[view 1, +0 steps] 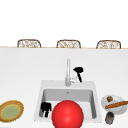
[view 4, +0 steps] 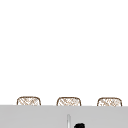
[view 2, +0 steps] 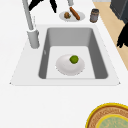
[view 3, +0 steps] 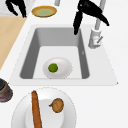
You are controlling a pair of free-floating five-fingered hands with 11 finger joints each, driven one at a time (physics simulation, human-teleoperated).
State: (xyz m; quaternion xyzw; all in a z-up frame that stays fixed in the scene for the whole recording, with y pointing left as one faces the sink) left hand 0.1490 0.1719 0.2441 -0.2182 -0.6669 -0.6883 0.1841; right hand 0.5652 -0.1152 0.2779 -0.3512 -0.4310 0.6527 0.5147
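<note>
Your right hand [view 1: 78, 71] hangs just right of the faucet [view 1: 67, 72], beside its side lever [view 3: 99, 40], fingers straight and pointing down toward the sink [view 1: 40, 100], holding nothing. The faucet's long axis is upright, and the lever lies just left of this hand. Your left hand [view 1: 45, 108] hovers at the basin's front-left corner, well apart from the faucet, fingers curled on nothing. Count: one faucet, one white bowl [view 3: 58, 67] in the basin with one lime [view 3: 53, 67], one red ball [view 1: 67, 114], one jar [view 1: 109, 117], two plates on the surface
</note>
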